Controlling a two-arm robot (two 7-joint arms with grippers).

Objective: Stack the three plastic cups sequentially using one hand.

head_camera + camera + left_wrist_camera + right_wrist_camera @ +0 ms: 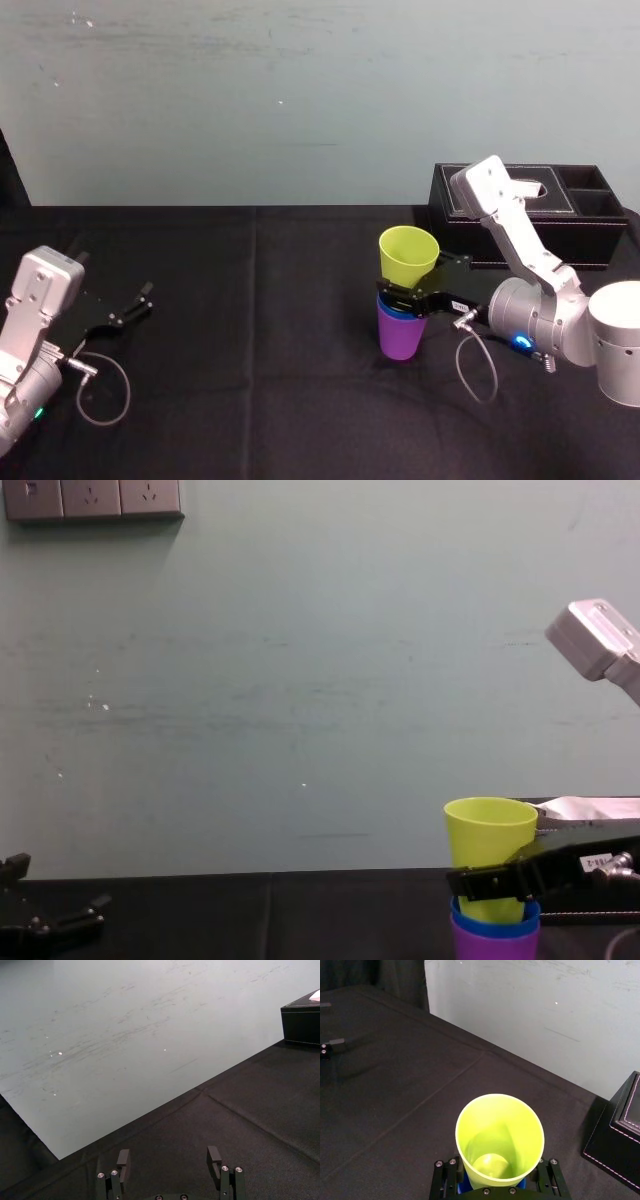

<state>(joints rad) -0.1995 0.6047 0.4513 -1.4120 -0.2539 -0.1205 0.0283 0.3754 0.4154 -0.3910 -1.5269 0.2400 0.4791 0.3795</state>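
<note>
Holding the yellow-green cup (pixel 408 255), right gripper (pixel 404 297) fronts tissue box (pixel 600 245).

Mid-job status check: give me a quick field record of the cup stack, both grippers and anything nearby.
stack: yellow-green cup only partway into blue cup, which sits in purple cup, upright on the black tablecloth
right gripper: jaws closed on the yellow-green cup, just above the blue cup's rim
left gripper: open, holding nothing, idle at the table's left
nearby: black tissue box behind the stack, to its right
task state: only blue and purple cups nested; top cup not yet released
</note>
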